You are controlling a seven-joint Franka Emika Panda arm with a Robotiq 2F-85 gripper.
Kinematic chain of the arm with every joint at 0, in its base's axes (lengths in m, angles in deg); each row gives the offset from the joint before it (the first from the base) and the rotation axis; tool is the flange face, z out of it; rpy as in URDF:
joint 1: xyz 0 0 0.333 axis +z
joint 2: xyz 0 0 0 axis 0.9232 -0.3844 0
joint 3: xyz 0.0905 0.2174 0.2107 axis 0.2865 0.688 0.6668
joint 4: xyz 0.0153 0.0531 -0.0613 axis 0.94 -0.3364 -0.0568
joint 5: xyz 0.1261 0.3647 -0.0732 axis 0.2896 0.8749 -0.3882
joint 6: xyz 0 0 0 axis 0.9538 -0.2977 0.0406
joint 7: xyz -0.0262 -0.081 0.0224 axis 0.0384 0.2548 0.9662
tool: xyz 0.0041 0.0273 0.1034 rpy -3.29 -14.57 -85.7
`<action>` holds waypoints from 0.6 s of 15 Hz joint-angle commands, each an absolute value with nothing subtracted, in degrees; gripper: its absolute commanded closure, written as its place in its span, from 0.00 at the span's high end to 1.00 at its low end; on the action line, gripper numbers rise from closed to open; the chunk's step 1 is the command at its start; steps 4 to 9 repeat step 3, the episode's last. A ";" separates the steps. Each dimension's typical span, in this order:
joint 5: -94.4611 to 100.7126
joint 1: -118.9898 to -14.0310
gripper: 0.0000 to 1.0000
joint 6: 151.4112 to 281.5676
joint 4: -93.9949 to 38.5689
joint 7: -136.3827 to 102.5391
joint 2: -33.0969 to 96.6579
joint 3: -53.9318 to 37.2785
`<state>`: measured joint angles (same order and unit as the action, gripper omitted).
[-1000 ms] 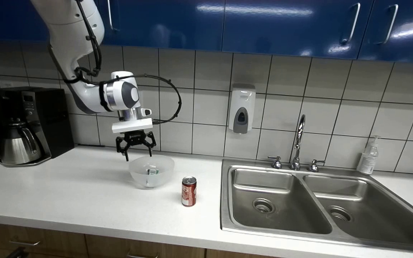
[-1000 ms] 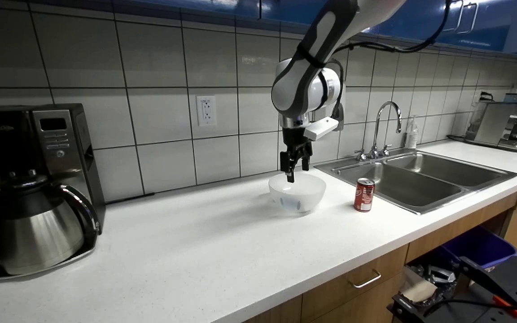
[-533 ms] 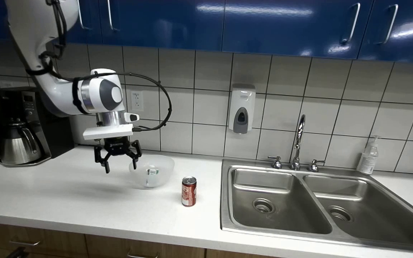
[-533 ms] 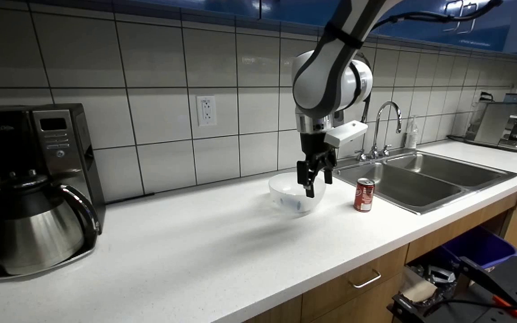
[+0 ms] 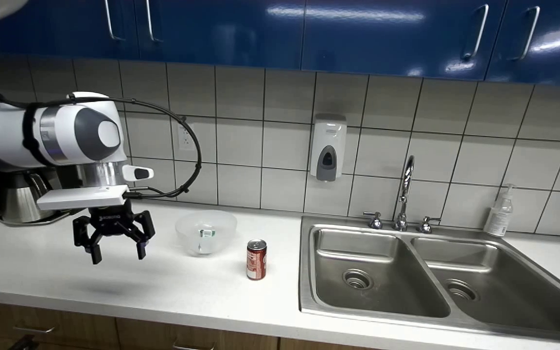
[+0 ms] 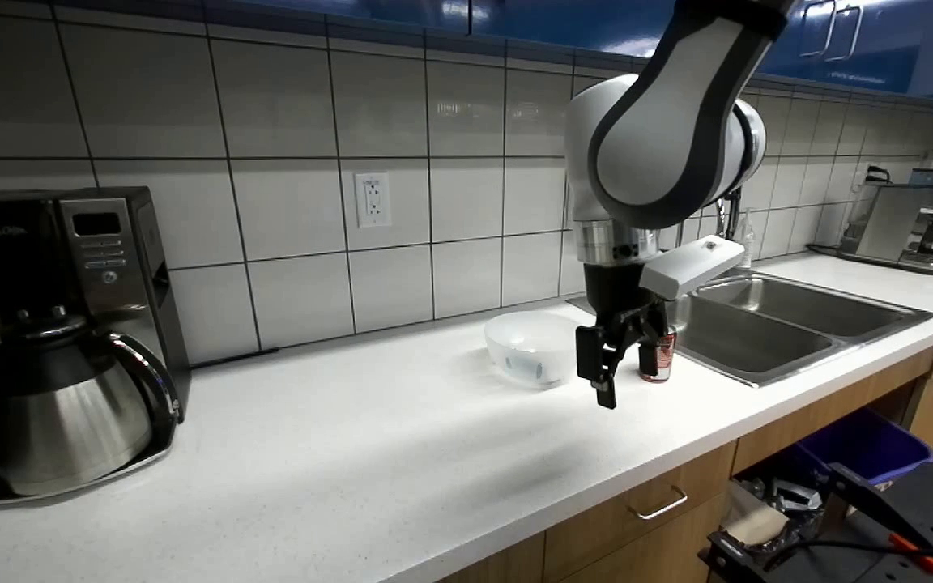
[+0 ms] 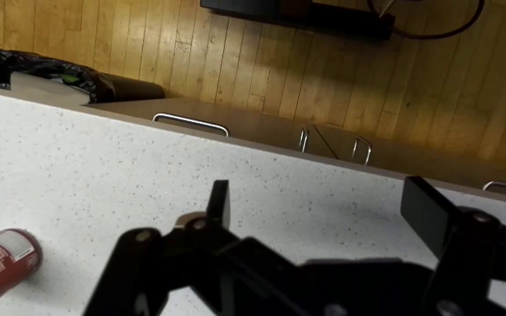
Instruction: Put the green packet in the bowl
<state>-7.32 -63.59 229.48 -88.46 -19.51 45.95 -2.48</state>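
The white translucent bowl [image 5: 190,232] stands upright on the counter in an exterior view; it also shows in an exterior view [image 6: 515,344]. A small green-and-white patch shows through the bowl's wall and looks like part of the green packet [image 5: 207,234]; the rest of it is not clear. My gripper [image 5: 119,254] is open and empty above the counter. It is apart from the bowl, on the coffee maker's side in that view and nearer the front edge. In the wrist view the gripper [image 7: 319,193] has bare counter between its fingers; the bowl is out of view there.
A red can [image 5: 256,259] stands beside the bowl; it shows at the left edge of the wrist view [image 7: 5,263]. A steel double sink [image 5: 306,272] lies beyond the can. A coffee maker [image 6: 110,267] stands at the far end. The counter's front edge [image 7: 279,151] is near.
My gripper has moved from over the bowl away towards the counter's front edge. It stays open. The bowl and the can have not moved.
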 commanded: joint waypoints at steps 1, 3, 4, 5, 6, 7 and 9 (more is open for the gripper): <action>-7.15 -63.78 1.00 229.36 -89.17 -19.51 46.84 -2.13; -7.06 -63.82 1.00 229.37 -89.52 -19.51 47.44 -2.09; -7.06 -63.82 1.00 229.37 -89.52 -19.51 47.44 -2.09; -7.06 -63.82 1.00 229.37 -89.52 -19.51 47.44 -2.09; -7.06 -63.82 1.00 229.37 -89.52 -19.51 47.44 -2.09; -7.06 -63.82 1.00 229.37 -89.52 -19.51 47.44 -2.09; -7.06 -63.82 1.00 229.37 -89.52 -19.51 47.44 -2.09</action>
